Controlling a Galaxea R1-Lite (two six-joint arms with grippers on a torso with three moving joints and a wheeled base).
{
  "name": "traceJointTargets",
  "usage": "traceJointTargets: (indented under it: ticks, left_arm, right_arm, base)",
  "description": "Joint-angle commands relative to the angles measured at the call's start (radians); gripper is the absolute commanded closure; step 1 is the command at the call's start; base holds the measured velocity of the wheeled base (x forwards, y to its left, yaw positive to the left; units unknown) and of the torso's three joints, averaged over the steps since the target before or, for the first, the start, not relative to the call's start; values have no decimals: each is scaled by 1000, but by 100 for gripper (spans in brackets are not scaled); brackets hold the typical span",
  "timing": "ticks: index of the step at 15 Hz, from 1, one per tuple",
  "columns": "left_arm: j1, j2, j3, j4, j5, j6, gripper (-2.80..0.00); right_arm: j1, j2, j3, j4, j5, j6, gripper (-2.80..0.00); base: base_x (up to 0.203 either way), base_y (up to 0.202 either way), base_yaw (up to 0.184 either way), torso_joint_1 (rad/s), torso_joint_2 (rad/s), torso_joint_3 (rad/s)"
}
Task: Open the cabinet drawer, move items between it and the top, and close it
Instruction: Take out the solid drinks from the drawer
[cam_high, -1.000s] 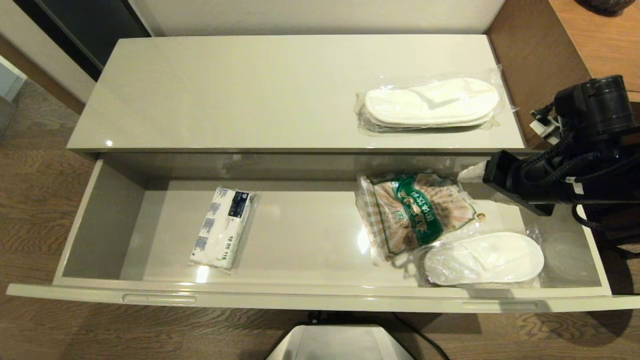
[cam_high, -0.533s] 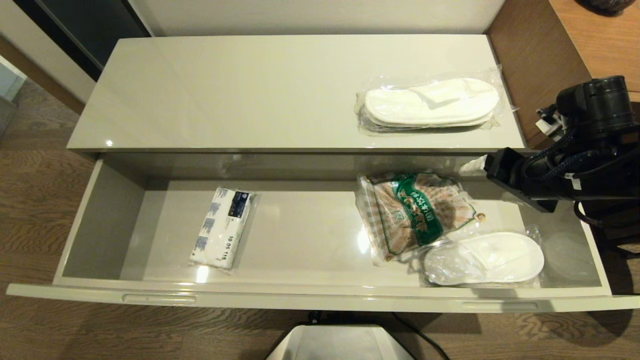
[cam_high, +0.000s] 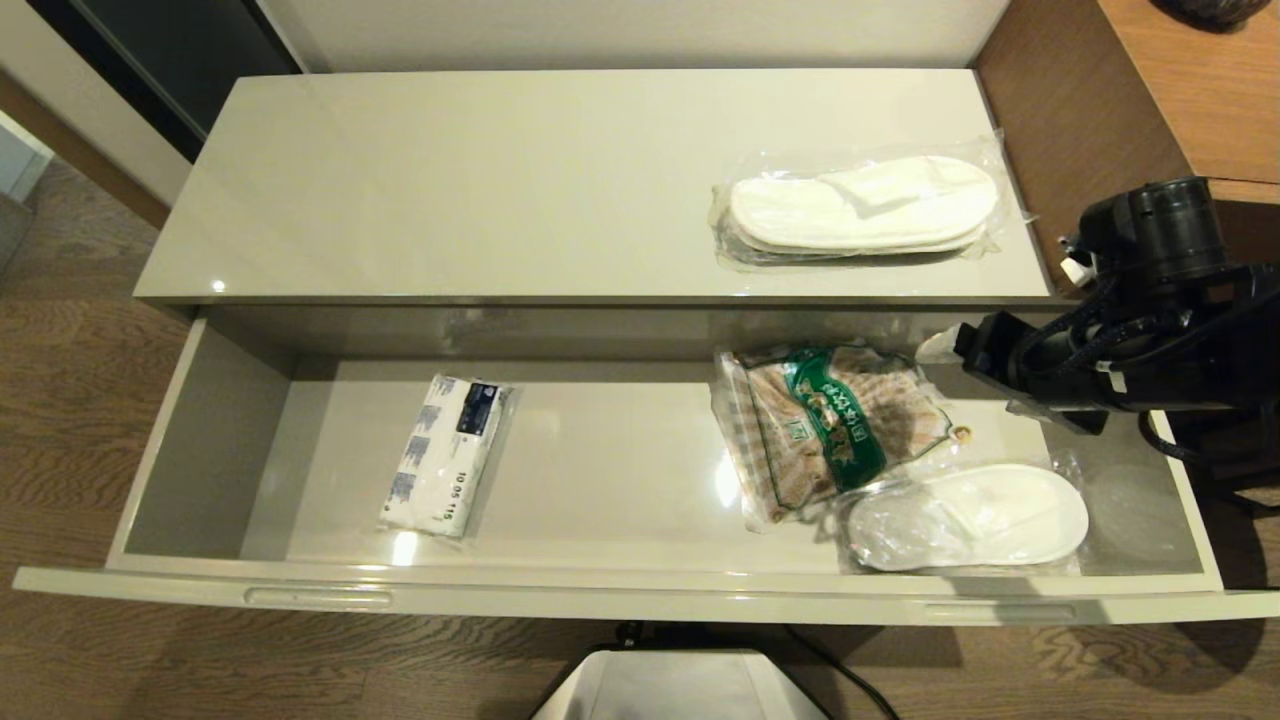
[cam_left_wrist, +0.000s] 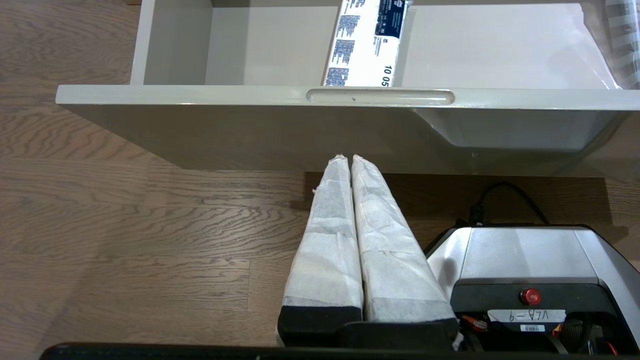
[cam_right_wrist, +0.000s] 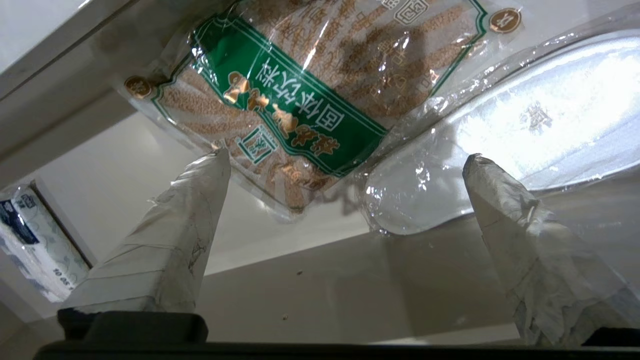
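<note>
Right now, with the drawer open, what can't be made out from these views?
- Head view: the right gripper is mostly hidden behind its own arm.
- Head view: the left gripper is out of frame; only its wrist view shows it, shut below the drawer front.
- Left wrist view: the tissue pack is cut off by the frame's edge.

The small white tissue pack with a dark blue label (cam_high: 445, 455), left of centre in the head view, carries "10 05 115" along its edge. The crinkly clear packet's green band (cam_right_wrist: 295, 115) bears gold Chinese characters too reversed to read. A white sticker on the grey base (cam_left_wrist: 525, 316) reads roughly "VLA-9", upside down.
</note>
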Motion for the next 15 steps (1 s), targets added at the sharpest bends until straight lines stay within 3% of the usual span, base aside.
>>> traceJointTargets:
  ticks: [1, 9, 15]
  left_arm:
    - [0, 1, 0, 0, 0, 1, 0]
    - [0, 1, 0, 0, 0, 1, 0]
    - [0, 1, 0, 0, 0, 1, 0]
  right_arm:
    - [-6, 29, -1, -28, -7, 2, -280]
    - [-63, 112, -77, -49, -15, 0, -280]
    - [52, 157, -60, -49, -15, -82, -280]
  base:
    - [0, 0, 0, 0, 0, 0]
    - [0, 0, 0, 0, 0, 0]
    - [0, 0, 0, 0, 0, 0]
